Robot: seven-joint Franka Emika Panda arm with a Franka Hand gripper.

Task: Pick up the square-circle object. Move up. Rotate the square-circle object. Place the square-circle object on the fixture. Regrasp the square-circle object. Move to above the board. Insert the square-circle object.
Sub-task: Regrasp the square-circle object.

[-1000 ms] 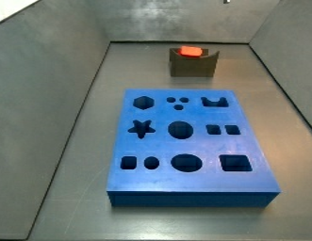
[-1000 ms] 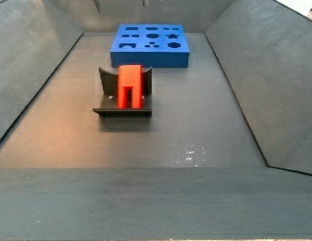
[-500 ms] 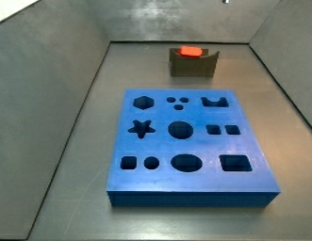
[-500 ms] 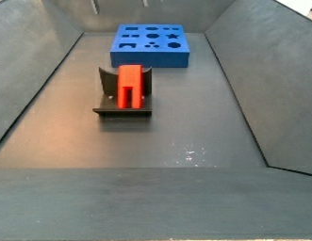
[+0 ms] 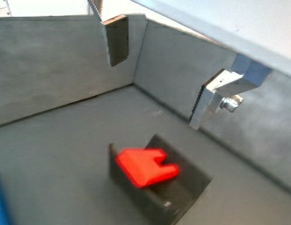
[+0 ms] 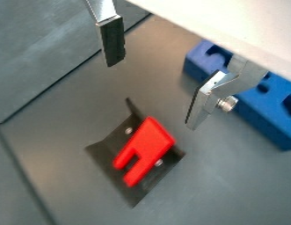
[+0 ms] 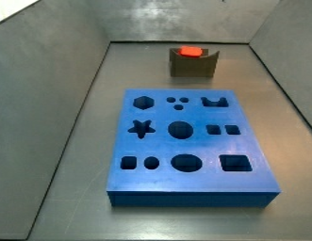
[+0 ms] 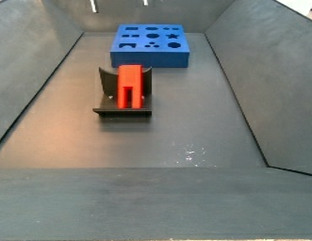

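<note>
Open, empty claw (image 6: 154, 75) above square-circle object (image 6: 144, 150), best seen in wrist views

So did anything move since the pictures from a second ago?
Only the gripper turned. In both side views the square-circle object sits on the fixture just as before, and the board lies in the same spot. The gripper shows best in the wrist views, where it hangs open above the red piece, holding nothing; there is no earlier wrist picture to compare it with.
</note>
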